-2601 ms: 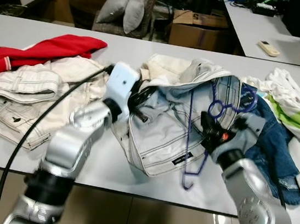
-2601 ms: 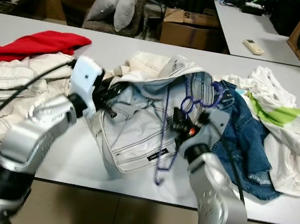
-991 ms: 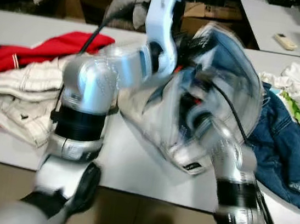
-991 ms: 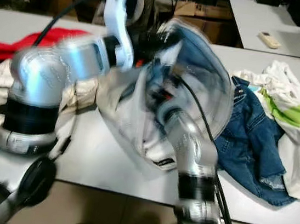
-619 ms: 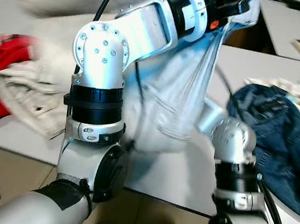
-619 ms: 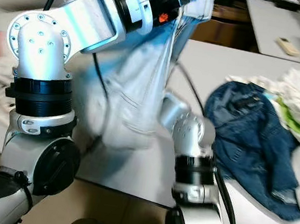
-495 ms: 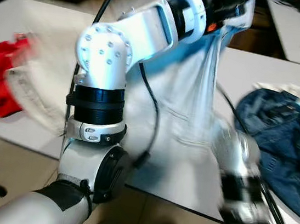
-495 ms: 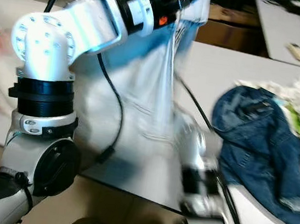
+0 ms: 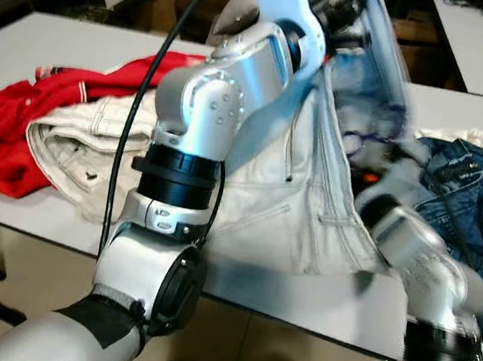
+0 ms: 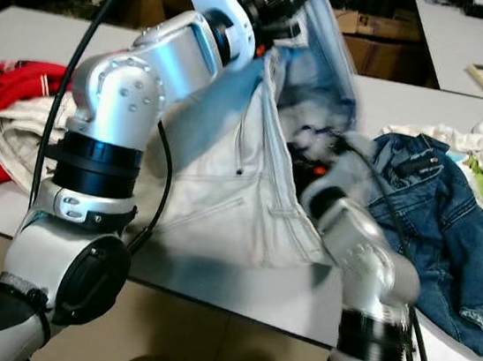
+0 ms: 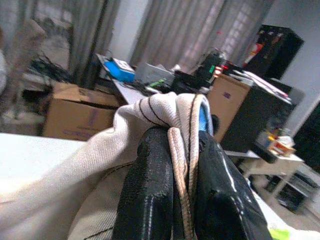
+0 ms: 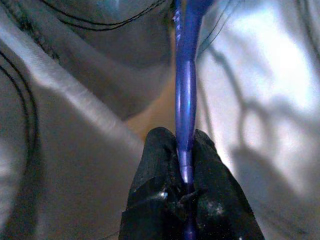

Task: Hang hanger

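Hanger (image 12: 184, 100) is pinched by the right gripper (image 12: 186, 175) inside the jeans (image 9: 310, 198). Left gripper (image 11: 181, 165) pinches the waistband above; a slip would drop the jeans.

– Any writing to read here?
– None. The box (image 11: 70, 112) far off bears a dark mark, too blurred to read.
– And the clothes?
– The pale jeans (image 10: 424, 213) show stitching only, no legible label.

red garment (image 9: 8, 128) and cream jeans (image 9: 77, 145) on white table (image 9: 55, 40), blue denim jeans (image 10: 431, 232), cardboard box (image 11: 67, 112)
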Controlling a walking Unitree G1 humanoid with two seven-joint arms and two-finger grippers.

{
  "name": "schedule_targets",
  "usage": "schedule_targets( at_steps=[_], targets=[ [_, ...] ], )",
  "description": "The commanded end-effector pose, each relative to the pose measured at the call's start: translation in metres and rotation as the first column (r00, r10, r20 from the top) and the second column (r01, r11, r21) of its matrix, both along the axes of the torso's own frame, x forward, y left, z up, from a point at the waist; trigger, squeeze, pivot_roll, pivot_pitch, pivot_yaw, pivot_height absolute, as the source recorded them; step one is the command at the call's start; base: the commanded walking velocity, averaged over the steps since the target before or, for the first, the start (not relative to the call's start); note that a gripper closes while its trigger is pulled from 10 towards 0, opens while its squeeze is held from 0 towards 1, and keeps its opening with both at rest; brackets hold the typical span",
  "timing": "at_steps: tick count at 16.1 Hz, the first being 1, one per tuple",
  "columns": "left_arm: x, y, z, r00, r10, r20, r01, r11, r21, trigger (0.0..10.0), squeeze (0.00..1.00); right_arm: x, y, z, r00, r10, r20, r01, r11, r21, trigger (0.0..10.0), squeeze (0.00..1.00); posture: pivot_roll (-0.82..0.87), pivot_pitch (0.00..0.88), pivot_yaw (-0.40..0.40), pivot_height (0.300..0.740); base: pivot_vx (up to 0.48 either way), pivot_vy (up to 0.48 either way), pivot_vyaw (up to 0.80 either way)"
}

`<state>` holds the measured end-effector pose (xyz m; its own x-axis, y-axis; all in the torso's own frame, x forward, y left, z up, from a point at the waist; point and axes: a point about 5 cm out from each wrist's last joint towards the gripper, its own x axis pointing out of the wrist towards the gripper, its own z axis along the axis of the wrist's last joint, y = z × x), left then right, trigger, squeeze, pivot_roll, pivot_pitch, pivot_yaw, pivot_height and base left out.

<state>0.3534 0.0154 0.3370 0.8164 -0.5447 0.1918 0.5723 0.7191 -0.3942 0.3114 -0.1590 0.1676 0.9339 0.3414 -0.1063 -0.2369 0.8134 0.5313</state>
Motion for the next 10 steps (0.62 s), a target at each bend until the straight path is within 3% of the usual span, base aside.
schedule_targets(
  at_steps=[1,3,6,8,10],
  targets=[
    [-0.001,0.000,0.012,0.998,0.028,0.051,-0.028,1.000,-0.003,0.0,0.00,-0.003,0.000,0.003,1.000,-0.017,0.001,0.017,1.000,0.021,10.0,0.00,0.05,0.000,0.134,0.740,0.000,0.000,0.00],
    [0.007,0.013,0.022,0.995,0.069,0.077,-0.067,0.997,-0.030,0.8,0.00,-0.022,0.014,-0.030,0.991,0.022,-0.134,-0.014,0.998,0.060,10.0,0.00,0.05,0.000,0.144,0.740,0.000,0.000,0.00],
    [0.012,0.019,0.029,0.989,0.094,0.112,-0.094,0.996,-0.011,1.9,0.00,-0.031,0.012,-0.061,0.966,-0.021,-0.256,0.038,0.998,0.059,10.0,0.00,0.06,0.000,0.139,0.740,0.000,0.000,0.00],
    [0.019,0.027,0.025,0.982,0.146,0.120,-0.149,0.989,0.019,1.6,0.00,-0.034,0.013,-0.055,0.968,-0.038,-0.247,0.054,0.997,0.062,10.0,0.00,0.06,0.000,0.138,0.740,0.000,0.000,0.00],
    [0.033,0.042,0.016,0.959,0.237,0.157,-0.254,0.962,0.103,0.8,0.00,-0.038,0.013,-0.039,0.977,-0.039,-0.211,0.050,0.998,0.047,10.0,0.00,0.06,0.000,0.134,0.740,0.000,0.000,0.00]
  ],
)
